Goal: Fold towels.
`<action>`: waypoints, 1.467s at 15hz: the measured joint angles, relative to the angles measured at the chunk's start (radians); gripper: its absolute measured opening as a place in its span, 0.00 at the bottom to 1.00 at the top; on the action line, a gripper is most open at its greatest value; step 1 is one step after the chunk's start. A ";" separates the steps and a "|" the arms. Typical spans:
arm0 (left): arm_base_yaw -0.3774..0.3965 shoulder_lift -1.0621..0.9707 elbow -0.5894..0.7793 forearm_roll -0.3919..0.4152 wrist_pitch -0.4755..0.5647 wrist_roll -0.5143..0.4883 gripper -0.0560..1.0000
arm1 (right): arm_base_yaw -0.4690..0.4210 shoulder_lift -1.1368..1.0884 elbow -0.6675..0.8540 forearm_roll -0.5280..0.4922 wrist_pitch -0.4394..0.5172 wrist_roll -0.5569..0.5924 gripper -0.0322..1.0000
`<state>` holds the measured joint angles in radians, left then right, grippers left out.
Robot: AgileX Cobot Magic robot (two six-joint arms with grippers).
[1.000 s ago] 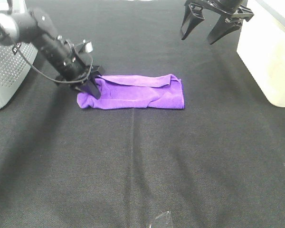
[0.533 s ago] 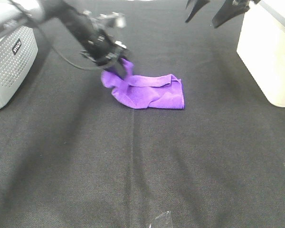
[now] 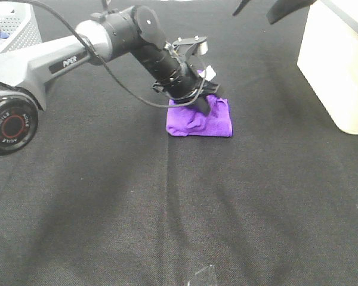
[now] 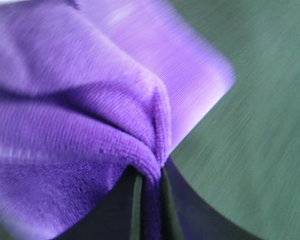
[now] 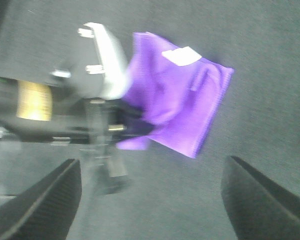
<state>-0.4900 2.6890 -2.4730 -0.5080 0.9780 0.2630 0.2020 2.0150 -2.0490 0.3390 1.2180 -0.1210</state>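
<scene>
Item: bench (image 3: 167, 208), black cloth, bare nearest us. Mid-bench, purple towel (image 3: 200, 121), which a second ago lay as a long strip and is now a compact block. We log the left end effector (image 3: 201, 102) clamped on its carried edge, now over the far end. Fold nearly closed, we judge. Farthest: right end effector (image 3: 268, 6), fingers spread wide, holding nothing.

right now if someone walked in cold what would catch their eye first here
The bright purple towel stands out against the black tabletop, bunched into a small folded bundle near the middle rear. The left gripper reaches across from the left and is clamped on a fold of it, as the left wrist view shows up close. The right gripper hangs open above, apart from the cloth, beside a white box at the right edge.
</scene>
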 joint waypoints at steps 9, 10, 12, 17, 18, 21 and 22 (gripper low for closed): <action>-0.013 0.002 0.000 -0.439 -0.222 0.169 0.70 | 0.000 -0.040 0.004 0.009 0.002 -0.022 0.75; -0.013 0.002 0.000 -0.498 -0.223 0.234 0.70 | 0.000 -0.044 0.004 0.009 0.002 -0.022 0.75; -0.013 0.001 0.000 -0.624 -0.220 0.360 0.70 | 0.000 -0.052 0.004 0.014 0.002 -0.022 0.75; 0.002 -0.084 0.000 -0.405 -0.219 0.320 0.72 | 0.000 -0.110 0.018 -0.038 0.001 -0.021 0.75; 0.005 -0.103 0.000 -0.318 -0.209 0.268 0.72 | 0.000 -0.126 0.026 -0.053 0.001 -0.020 0.75; 0.011 -0.201 0.000 0.217 -0.020 -0.083 0.72 | 0.000 -0.229 0.134 -0.171 0.001 0.023 0.75; 0.011 -0.231 0.000 0.356 0.066 -0.162 0.72 | 0.000 -0.264 0.175 -0.205 0.001 0.038 0.75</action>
<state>-0.4790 2.4580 -2.4730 -0.1520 1.0440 0.1010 0.2020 1.7510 -1.8740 0.1340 1.2190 -0.0830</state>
